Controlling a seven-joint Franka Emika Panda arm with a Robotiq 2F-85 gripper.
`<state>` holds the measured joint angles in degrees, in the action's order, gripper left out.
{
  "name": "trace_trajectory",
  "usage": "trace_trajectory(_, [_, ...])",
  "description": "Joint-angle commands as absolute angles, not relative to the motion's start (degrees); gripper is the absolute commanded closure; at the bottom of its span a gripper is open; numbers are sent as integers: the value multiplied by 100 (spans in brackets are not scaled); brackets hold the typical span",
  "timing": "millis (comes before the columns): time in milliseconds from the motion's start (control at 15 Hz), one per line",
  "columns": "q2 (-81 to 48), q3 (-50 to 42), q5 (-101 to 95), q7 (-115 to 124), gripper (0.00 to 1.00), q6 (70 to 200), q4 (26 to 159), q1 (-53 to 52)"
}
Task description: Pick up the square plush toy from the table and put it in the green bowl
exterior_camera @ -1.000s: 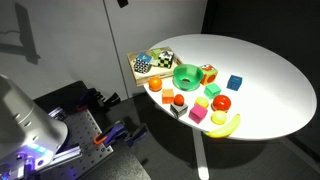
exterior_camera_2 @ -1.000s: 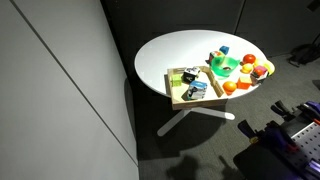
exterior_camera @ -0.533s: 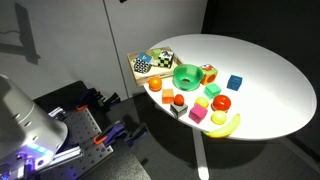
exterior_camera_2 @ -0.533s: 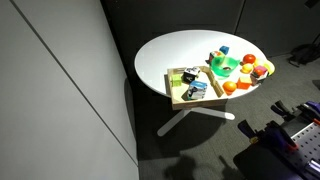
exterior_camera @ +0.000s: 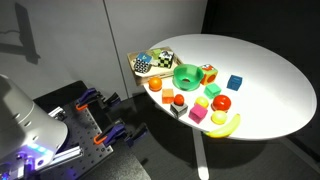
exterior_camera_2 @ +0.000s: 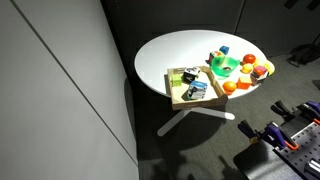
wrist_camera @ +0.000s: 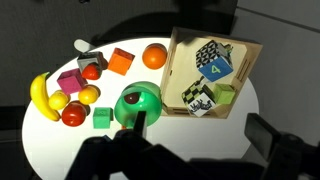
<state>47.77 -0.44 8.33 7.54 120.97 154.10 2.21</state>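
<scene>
Small orange-red plush cube with pale patches (exterior_camera: 208, 73) rests on the white round table (exterior_camera: 270, 80), just beside the upright, thick-rimmed bright green bowl (exterior_camera: 186, 81).

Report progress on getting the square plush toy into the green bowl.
Nothing done yet: in an exterior view the square plush toy sits on the table beside the green bowl. In hand: nothing; the wrist view shows the hand open, high above the table. Left: descend, grasp, lift, drop in the bowl.
</scene>
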Motion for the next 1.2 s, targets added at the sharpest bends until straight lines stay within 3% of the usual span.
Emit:
trace_trajectory(0, [3925, 225, 705, 1041, 0, 11929, 14734, 284])
trace_trajectory(1133, [1080, 1, 84, -387, 0, 11445, 12627, 93])
